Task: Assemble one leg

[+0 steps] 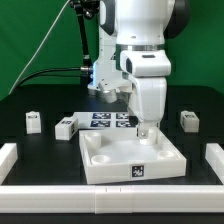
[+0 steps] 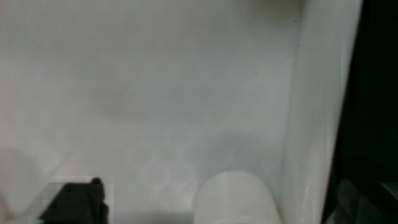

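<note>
The large white tray-like piece [image 1: 120,160] lies in the middle of the table. My gripper [image 1: 147,128] is lowered over its far corner on the exterior view's right. In the wrist view the tray's pale floor [image 2: 160,100] fills the picture. A rounded white leg top [image 2: 240,200] stands between my jaws [image 2: 222,205]. One dark finger [image 2: 75,203] shows well apart from that leg; the other finger is hidden. The jaws look open round the leg. Three more legs lie on the table: two on the exterior view's left [image 1: 33,121] [image 1: 66,126], one on the right [image 1: 188,120].
The marker board [image 1: 110,119] lies behind the tray, under the arm. White rails run along the table's front [image 1: 110,205] and both sides [image 1: 8,155] [image 1: 214,155]. A green backdrop stands behind, with cables hanging at the back.
</note>
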`<action>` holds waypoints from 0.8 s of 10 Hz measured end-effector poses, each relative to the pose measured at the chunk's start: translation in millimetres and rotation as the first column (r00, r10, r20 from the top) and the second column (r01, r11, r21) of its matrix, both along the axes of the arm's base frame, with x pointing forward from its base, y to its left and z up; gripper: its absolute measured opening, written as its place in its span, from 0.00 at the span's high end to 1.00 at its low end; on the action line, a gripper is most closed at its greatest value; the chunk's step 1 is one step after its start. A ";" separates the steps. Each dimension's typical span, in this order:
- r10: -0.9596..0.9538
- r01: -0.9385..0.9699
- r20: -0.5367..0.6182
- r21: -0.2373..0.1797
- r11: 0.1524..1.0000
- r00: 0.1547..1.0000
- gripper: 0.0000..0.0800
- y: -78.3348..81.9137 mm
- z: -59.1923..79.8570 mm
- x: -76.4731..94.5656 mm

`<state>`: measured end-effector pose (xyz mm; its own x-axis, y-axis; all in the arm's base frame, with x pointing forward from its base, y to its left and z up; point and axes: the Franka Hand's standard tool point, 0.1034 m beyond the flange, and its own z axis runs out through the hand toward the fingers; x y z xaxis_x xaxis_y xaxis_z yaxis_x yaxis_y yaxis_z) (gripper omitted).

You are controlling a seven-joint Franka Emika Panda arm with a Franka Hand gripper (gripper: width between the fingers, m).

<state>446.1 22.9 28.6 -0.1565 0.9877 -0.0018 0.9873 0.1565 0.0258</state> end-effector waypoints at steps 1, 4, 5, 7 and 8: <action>-0.004 0.004 -0.015 0.001 1.000 1.000 0.19 -1.5 -4.8 -8.1; -0.023 0.023 -0.036 0.001 1.000 0.999 0.19 -9.6 -14.1 -13.9; -0.024 0.024 -0.039 0.002 1.000 0.999 0.19 -9.7 -16.1 -13.9; -0.027 0.027 -0.048 0.003 1.000 0.998 0.19 -9.3 -21.2 -14.9; -0.027 0.027 -0.048 0.004 1.000 0.998 0.19 -9.3 -22.3 -13.2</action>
